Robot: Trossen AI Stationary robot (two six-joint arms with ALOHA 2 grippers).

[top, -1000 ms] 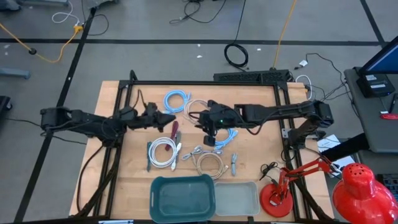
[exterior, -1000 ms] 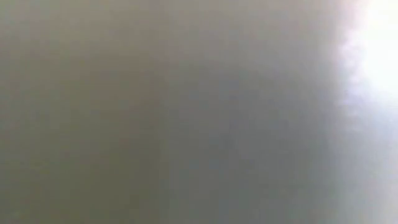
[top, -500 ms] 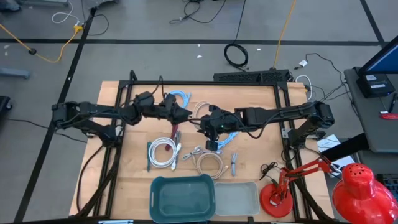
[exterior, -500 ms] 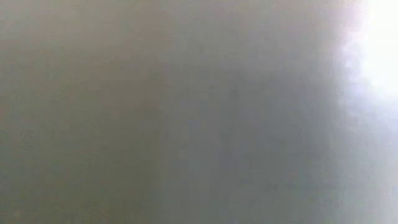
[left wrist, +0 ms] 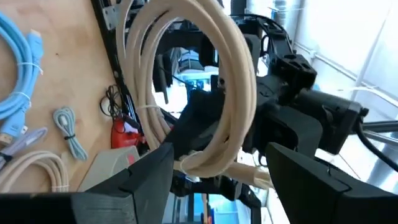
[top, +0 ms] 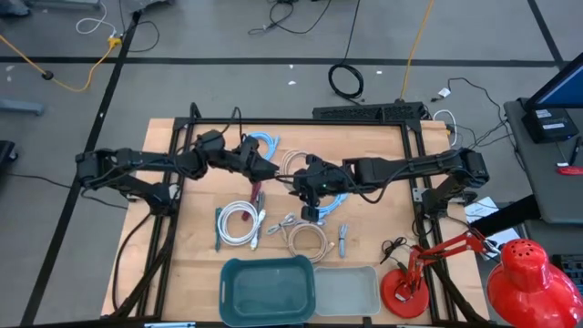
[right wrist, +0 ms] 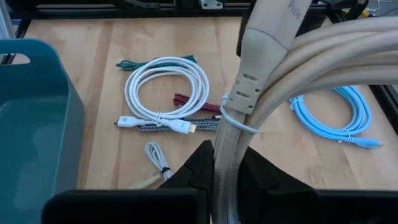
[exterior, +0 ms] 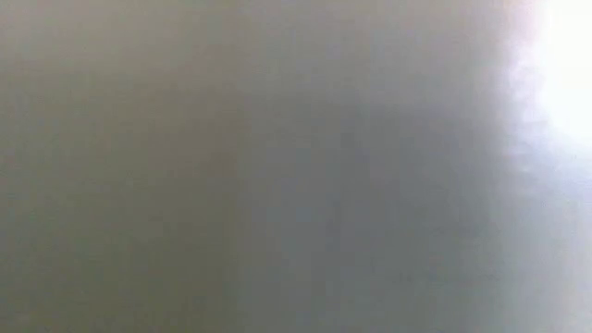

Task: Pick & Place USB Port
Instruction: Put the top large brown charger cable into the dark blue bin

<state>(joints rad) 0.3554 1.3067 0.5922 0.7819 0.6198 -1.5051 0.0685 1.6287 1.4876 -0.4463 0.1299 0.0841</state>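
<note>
Right gripper (right wrist: 225, 180) clamps the beige coiled cable (right wrist: 298, 68), its loop hanging upright between the spread fingers of the left gripper (left wrist: 217, 171).

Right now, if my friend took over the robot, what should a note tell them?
Right gripper: shut on the beige cable coil, held up over the table's middle.
Left gripper: open, right at that same coil, not gripping it.
Teal bin and clear bin at the near edge look empty.
Left: white cable, blue cable and the other cables lie on the wood. Nothing is binned yet.
</note>
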